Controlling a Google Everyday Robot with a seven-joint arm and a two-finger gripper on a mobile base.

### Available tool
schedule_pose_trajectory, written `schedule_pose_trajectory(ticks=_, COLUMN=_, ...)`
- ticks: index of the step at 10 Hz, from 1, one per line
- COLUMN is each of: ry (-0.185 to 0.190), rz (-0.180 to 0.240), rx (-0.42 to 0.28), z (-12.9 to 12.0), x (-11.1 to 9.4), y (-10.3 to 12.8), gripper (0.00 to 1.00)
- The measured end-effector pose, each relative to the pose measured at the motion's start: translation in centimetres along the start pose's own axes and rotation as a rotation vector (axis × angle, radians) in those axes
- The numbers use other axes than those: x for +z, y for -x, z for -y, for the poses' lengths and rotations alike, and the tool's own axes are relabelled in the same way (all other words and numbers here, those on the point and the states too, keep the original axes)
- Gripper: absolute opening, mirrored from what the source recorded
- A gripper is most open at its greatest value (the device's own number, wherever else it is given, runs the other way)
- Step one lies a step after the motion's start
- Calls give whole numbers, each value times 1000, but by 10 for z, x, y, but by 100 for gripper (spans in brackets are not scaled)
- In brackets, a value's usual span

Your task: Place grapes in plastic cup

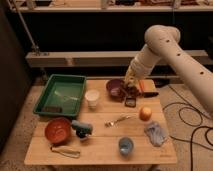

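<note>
My gripper (131, 85) hangs over the back of the wooden table (100, 147), just right of the purple bowl (115, 89). It is shut on the grapes (133, 92), a dark purple-red bunch dangling below the fingers, above the table. The plastic cup (125, 146), small and light blue, stands upright near the table's front edge, well in front of the gripper. My white arm (165, 47) comes in from the upper right.
A green tray (61, 94) lies at the back left, with a white cup (92, 98) beside it. An orange bowl (58, 130) and a teal object (81, 128) sit front left. A fork (118, 120), an orange (145, 113) and a grey cloth (156, 133) lie right of centre.
</note>
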Motion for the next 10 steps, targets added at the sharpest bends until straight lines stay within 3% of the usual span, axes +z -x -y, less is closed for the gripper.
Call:
schedule_pose_trajectory(ticks=8, ry=-1, rz=2, rx=-2, z=1, x=0, y=1, gripper=0)
schedule_pose_trajectory(ticks=10, ry=22, rz=-35, rx=-10, z=-7, x=-11, y=5, gripper=0)
